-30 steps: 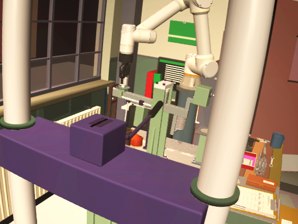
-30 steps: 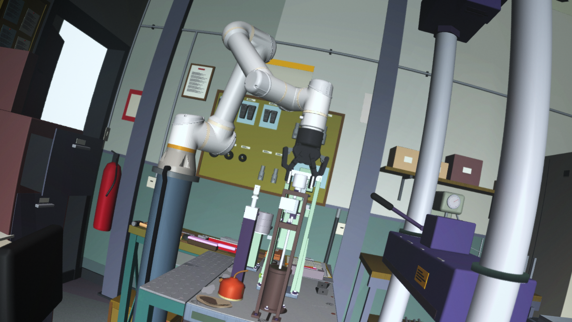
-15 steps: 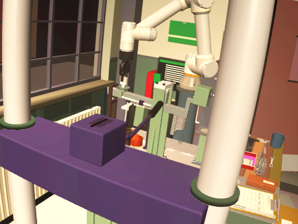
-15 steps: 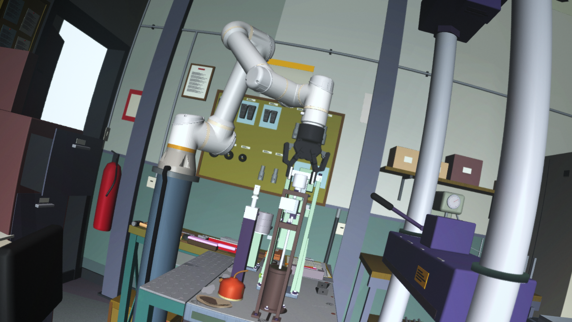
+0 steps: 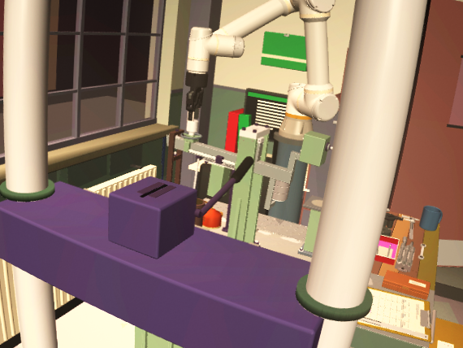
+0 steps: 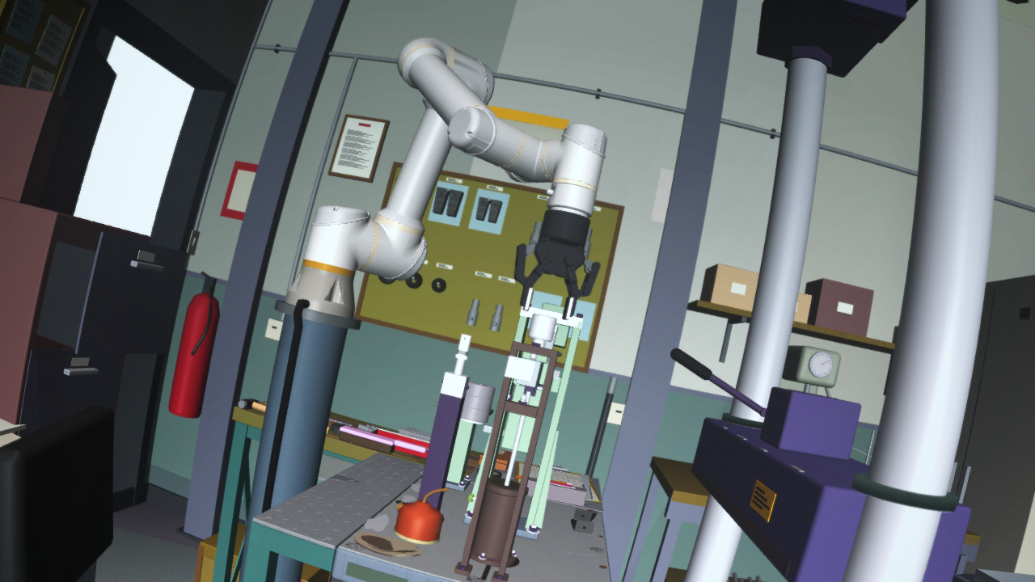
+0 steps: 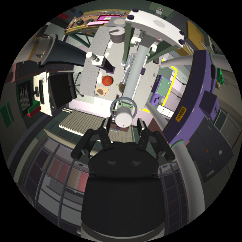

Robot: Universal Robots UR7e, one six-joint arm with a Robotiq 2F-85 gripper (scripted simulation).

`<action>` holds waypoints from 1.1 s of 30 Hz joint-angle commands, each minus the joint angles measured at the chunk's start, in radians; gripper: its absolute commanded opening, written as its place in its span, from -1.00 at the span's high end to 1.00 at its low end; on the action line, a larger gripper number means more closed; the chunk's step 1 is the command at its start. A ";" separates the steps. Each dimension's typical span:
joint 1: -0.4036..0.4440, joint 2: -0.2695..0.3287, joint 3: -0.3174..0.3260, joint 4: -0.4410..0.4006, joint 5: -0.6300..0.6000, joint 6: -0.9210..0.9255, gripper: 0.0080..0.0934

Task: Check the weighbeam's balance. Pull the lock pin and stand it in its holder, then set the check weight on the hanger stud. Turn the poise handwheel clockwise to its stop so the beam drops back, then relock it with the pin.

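Observation:
The poise handwheel (image 7: 123, 110) has a grey spoked rim and a white round hub (image 6: 541, 327). It sits at the window end of the weighbeam (image 5: 211, 153). My gripper (image 7: 123, 123) hangs just above the hub, open and empty, pointing straight down (image 6: 548, 302) (image 5: 193, 116). The lock pin (image 6: 462, 352) stands upright in its purple holder (image 6: 446, 434) on the table. The grey check weight (image 6: 478, 402) hangs on the hanger stud (image 5: 279, 190) under the beam's far end. The lock hole is hidden from me.
A brown cylinder (image 6: 498, 517) stands on the bench under the handwheel, inside a brown frame. An orange oil can (image 6: 418, 523) and a rag (image 6: 387, 543) lie beside it. The purple press crosshead (image 5: 162, 260) and its pale columns (image 5: 365, 150) stand close by. A black-handled lever (image 5: 227, 183) leans toward the beam.

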 commanded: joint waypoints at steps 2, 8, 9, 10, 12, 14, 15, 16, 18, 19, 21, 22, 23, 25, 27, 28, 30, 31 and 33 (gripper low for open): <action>0.000 -0.003 -0.002 0.004 0.000 0.000 -0.41; 0.000 -0.006 -0.006 0.011 0.000 0.000 -0.41; 0.000 -0.006 -0.006 0.011 0.000 0.000 -0.41; 0.000 -0.007 -0.006 0.012 0.000 0.000 -0.41; 0.000 -0.007 -0.006 0.012 0.000 0.000 -0.41; 0.000 -0.007 -0.006 0.012 0.000 0.000 -0.41; 0.000 -0.007 -0.006 0.012 0.000 0.000 -0.41; 0.000 -0.008 -0.007 0.013 0.000 0.000 -0.41; 0.000 -0.009 -0.008 0.016 0.000 0.000 -0.41; 0.000 -0.010 -0.010 0.019 0.000 0.000 -0.41; 0.000 -0.014 -0.013 0.025 0.000 0.000 -0.41; 0.000 -0.016 -0.015 0.029 0.000 0.000 -0.41; 0.000 -0.018 -0.017 0.034 0.000 0.000 -0.41; 0.000 -0.024 -0.023 0.045 0.000 0.000 -0.41; 0.000 -0.031 -0.030 0.059 0.000 0.000 -0.41; 0.000 -0.034 -0.034 0.066 0.000 0.000 -0.41; 0.000 -0.042 -0.042 0.082 0.000 0.000 -0.41; 0.000 -0.045 -0.047 0.090 0.000 0.000 -0.41; 0.000 -0.053 -0.056 0.107 0.000 0.000 -0.41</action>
